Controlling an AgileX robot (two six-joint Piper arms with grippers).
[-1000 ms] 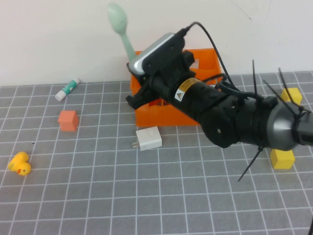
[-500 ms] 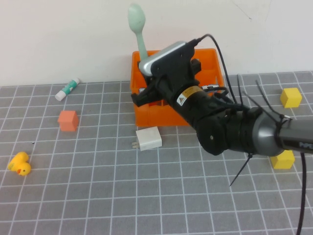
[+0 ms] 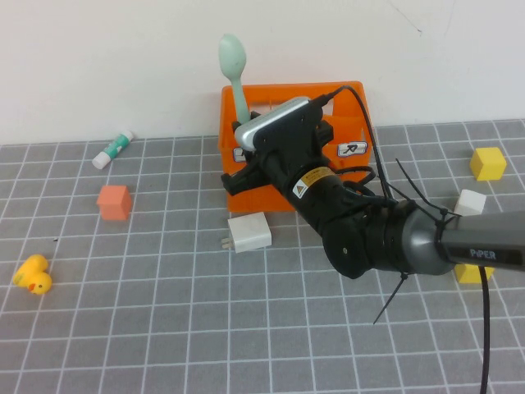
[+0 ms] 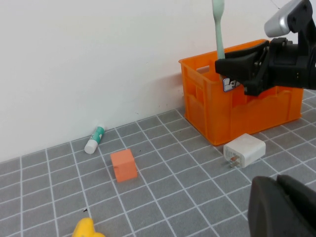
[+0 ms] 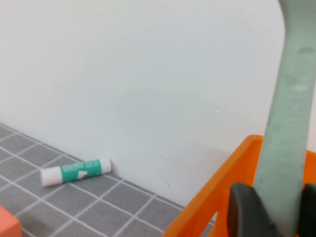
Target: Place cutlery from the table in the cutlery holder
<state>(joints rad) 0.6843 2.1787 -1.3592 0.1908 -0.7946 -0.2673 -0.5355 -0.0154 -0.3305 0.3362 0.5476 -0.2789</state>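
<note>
Spoon [image 3: 233, 67], mint green, stands upright over the left end of the orange cutlery holder [image 3: 353, 123], pinched by the right gripper [image 3: 244, 168]. "PiPER" is written on that arm. Left gripper [image 4: 284, 207] waits high and near; it is shut and empty.

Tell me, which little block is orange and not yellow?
The orange cube, alone on the robot's left side of the table, between tube and duck. Both yellow blocks sit far right. The right gripper holds the spoon over the crate; the left gripper hangs back.
</note>
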